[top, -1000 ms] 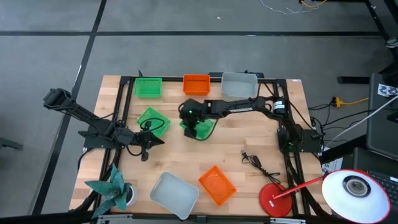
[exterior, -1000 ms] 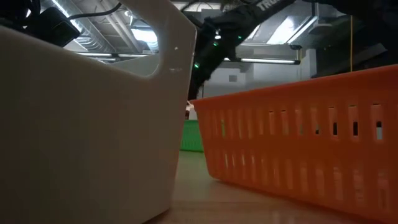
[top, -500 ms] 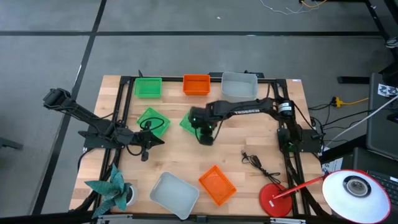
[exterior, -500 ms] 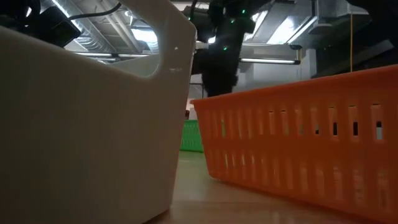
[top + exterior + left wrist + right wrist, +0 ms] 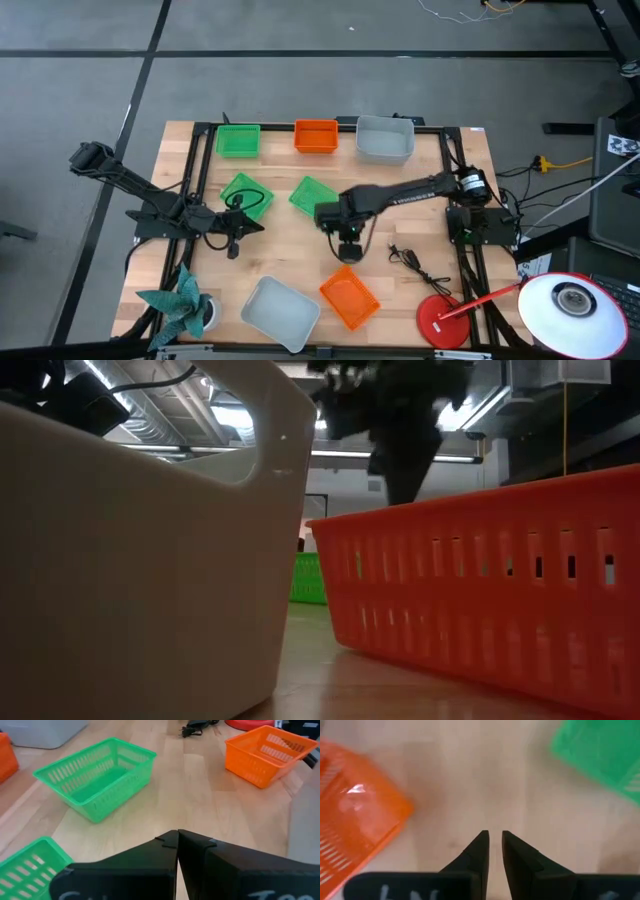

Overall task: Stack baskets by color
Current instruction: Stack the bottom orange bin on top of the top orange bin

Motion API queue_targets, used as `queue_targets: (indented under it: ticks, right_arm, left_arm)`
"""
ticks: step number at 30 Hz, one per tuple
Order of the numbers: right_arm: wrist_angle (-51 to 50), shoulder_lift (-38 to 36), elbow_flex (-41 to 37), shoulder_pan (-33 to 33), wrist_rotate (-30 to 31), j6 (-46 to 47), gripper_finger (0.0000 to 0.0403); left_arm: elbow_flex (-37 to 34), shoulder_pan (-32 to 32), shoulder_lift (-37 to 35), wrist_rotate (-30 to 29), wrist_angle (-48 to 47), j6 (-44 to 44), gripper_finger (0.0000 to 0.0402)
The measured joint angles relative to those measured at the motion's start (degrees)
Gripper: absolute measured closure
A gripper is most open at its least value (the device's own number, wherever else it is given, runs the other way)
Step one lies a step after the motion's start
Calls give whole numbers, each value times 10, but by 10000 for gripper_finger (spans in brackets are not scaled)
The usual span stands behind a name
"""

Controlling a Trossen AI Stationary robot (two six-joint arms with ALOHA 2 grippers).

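Now right gripper point(image 5: 348, 243) off green basket point(image 5: 313, 194), nearer orange basket point(image 5: 349, 297)

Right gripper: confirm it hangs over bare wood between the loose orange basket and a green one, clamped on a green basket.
It holds nothing. The right wrist view shows the right gripper slightly parted and empty over bare wood, between the orange basket and the green basket.

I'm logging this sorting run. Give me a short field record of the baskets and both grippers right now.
back row: green basket, orange basket, grey basket
middle: two loose green baskets, apart
front: orange basket, grey basket
left gripper: shut, empty, at left side
right gripper: nearly closed, empty, over bare wood between the middle green and front orange baskets
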Motion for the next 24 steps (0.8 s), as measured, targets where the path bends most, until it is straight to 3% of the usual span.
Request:
queue_targets:
  ticks: [6, 11, 15, 24]
  right_arm:
    - [2, -12, -12, 80, -14, -1, 350]
    - [65, -12, -26, 136, -39, -31, 350]
    - [152, -12, -33, 167, -61, -37, 350]
    - [240, -12, -34, 205, -80, -65, 353]
  left_arm:
    - [0, 0, 0, -18, -1, 0, 401]
    - [0, 0, 0, -18, 0, 0, 401]
    - [0, 0, 0, -18, 1, -4, 401]
    - [0, 0, 0, -18, 5, -20, 401]
